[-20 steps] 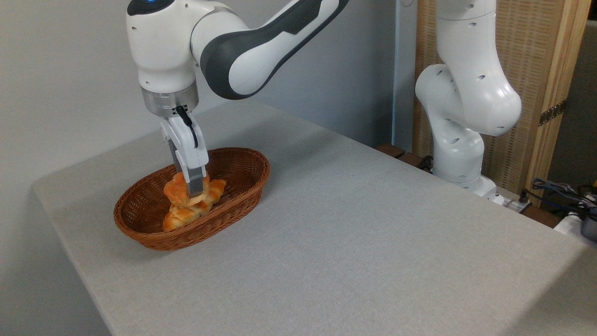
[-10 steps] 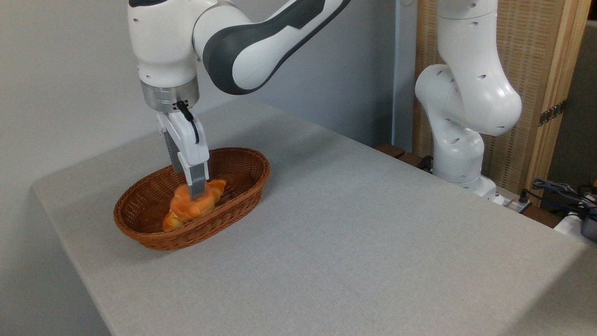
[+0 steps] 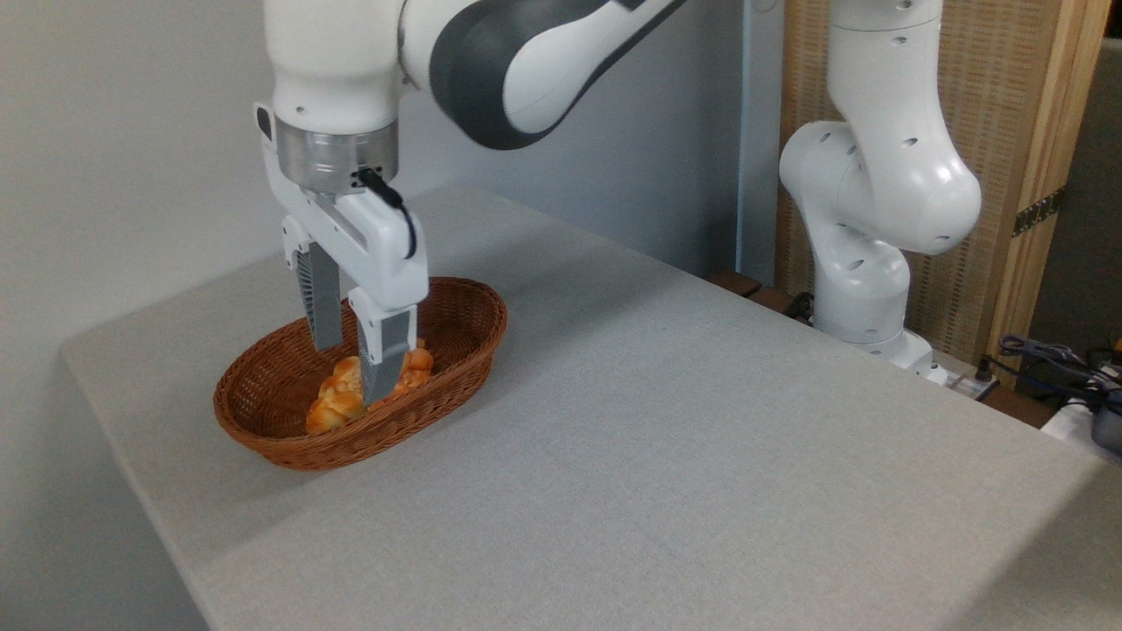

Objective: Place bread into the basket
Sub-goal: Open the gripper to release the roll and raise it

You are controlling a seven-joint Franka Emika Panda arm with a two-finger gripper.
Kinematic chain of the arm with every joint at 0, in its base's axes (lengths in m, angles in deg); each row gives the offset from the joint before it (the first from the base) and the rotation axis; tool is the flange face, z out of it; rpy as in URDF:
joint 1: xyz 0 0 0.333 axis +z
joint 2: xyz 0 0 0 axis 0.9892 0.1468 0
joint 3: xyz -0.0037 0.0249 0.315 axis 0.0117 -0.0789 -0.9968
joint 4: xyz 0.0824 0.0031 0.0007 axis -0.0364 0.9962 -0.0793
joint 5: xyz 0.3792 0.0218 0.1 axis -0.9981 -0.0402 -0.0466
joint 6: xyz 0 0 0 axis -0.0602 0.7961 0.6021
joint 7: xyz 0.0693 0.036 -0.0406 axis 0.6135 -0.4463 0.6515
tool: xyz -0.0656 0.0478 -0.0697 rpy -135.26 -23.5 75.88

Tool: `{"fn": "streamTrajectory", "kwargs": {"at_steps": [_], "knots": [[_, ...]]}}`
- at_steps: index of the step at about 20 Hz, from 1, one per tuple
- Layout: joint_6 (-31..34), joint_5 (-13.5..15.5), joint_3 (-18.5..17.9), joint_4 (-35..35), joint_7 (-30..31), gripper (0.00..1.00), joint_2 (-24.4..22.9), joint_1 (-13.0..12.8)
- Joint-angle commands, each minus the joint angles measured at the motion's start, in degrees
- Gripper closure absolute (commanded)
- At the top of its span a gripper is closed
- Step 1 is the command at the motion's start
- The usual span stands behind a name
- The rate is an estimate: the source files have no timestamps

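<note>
The basket (image 3: 289, 412) was an oval of reddish-brown woven wicker, shallow and ribbed, sitting near the far left corner of the desk (image 3: 666, 456), whose top looked like a pale grey, finely grained cloth. Inside it I saw orange-golden baked goods with a glossy, knotted surface: a braided loaf (image 3: 331, 407) lying lengthwise toward the near-left end, and the bread (image 3: 419, 360), a rounder lump just behind the nearer finger, partly hidden, so I could not tell exactly where one piece ended and the other began.

My hand (image 3: 355, 359) hung over the basket with its two grey fingers (image 3: 383, 364) spread apart and nothing between them; the bread lay released in the basket below. A second before, those fingers had been pinched on the bun, held on top of the loaf; half a second before, they sat low against the pile. Since then the hand had risen, turned and parted.

A white arm base (image 3: 868, 263) stood at the desk's right rear, before a woven panel (image 3: 990, 158).
</note>
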Motion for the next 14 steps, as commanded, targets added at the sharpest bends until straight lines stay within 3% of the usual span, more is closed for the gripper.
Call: {"fn": "streamTrajectory", "kwargs": {"at_steps": [1, 6, 14], "knots": [[0.87, -4.82, -2.47, -0.23, 1.19, 0.00, -0.50, -0.59], [4.29, -12.64, -2.74, -0.32, 2.94, 0.00, -0.41, -0.59], [4.56, -12.92, -3.53, -0.32, 4.88, 0.00, -0.58, -0.59]]}}
